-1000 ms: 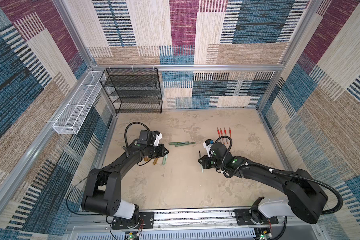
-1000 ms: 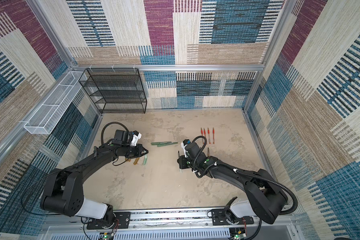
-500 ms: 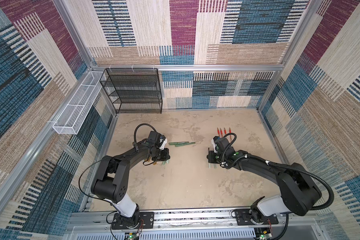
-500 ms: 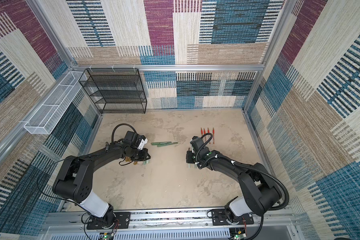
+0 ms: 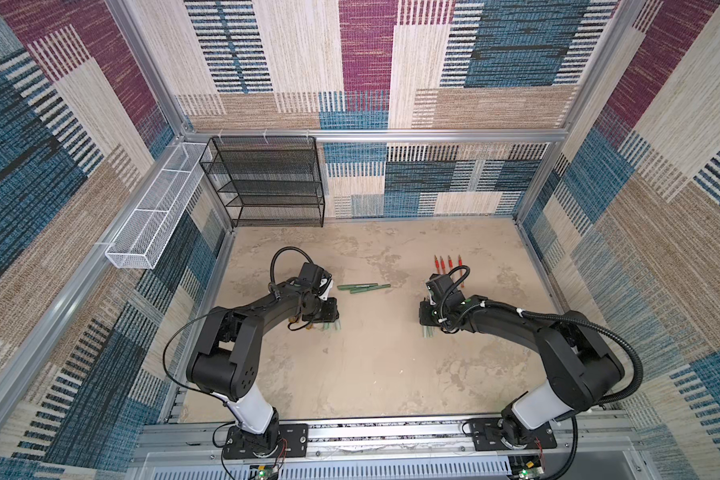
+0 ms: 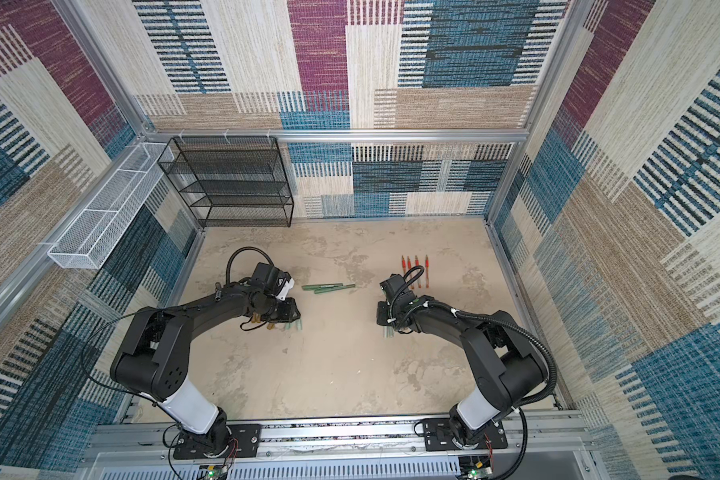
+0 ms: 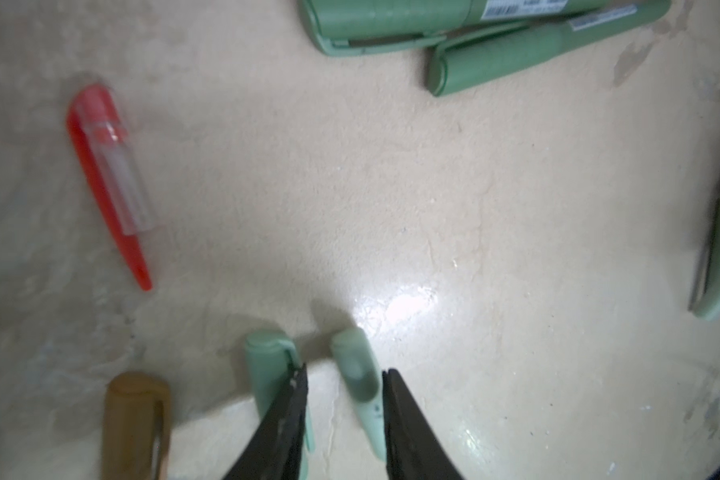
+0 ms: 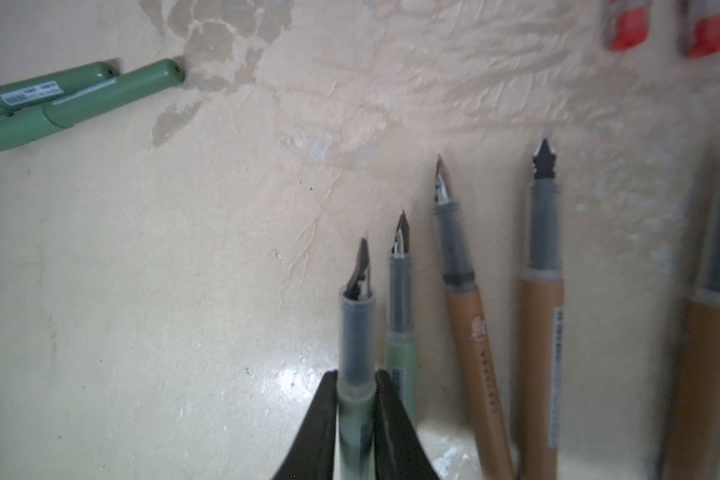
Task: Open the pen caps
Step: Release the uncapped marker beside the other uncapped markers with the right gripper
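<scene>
Left wrist view: the left gripper stands part open. A mint cap lies loose between its jaws, nearer one of them, and a second mint cap sits just outside the other jaw. The right gripper presses both jaws against an uncapped green pen, nib pointing away from the jaws, beside other bare pens. The robot should probably release fully, lift straight up so nothing rolls, then approach the two capped green pens lying beyond the jaws.

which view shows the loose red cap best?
Left wrist: the red cap lies whole in frame, clip and clear sleeve visible. Not discernible in either top view; absent from the right wrist view.
</scene>
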### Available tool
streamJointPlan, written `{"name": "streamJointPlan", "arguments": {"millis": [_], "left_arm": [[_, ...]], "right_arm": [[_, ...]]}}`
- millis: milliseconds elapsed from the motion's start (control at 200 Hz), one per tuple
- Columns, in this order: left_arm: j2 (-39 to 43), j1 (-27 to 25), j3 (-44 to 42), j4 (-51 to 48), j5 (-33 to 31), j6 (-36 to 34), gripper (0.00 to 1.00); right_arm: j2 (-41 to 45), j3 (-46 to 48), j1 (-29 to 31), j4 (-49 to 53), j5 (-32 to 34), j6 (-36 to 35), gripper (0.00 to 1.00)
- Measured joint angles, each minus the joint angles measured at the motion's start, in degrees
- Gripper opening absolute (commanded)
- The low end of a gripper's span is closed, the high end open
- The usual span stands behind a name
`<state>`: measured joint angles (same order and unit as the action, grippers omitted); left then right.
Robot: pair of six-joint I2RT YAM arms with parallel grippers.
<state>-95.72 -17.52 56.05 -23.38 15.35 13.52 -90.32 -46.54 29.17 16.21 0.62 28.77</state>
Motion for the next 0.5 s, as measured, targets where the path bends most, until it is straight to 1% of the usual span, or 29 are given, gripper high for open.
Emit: {"name": "streamJointPlan", "arguments": {"millis": [165, 265, 346, 436, 501], "left_arm": [[3.41, 0.00, 1.16, -0.90, -0.15, 0.00, 0.43], [7.04, 0.02, 1.11, -1.44, -0.13, -0.20, 0.44], [10.64, 0.09, 0.09, -0.96, -0.15, -0.76, 0.47], [14.23, 0.55, -1.81, -0.50, -0.13, -1.66, 0.52], [16.96, 1.27, -2.58, -0.42, -0.20, -2.51, 0.55]], "right_arm": [[0.28, -2.23, -0.11, 2.16, 1.09, -0.57, 0.32], [1.79, -4.50, -0.15, 3.30, 1.07, -0.63, 0.35], [2.62, -6.16, -0.15, 3.30, 0.85, -1.36, 0.39], [1.81, -9.03, -0.15, 3.89, 0.28, -1.99, 0.45], [0.15, -11.74, -0.15, 4.15, -0.70, -2.86, 0.52]]}}
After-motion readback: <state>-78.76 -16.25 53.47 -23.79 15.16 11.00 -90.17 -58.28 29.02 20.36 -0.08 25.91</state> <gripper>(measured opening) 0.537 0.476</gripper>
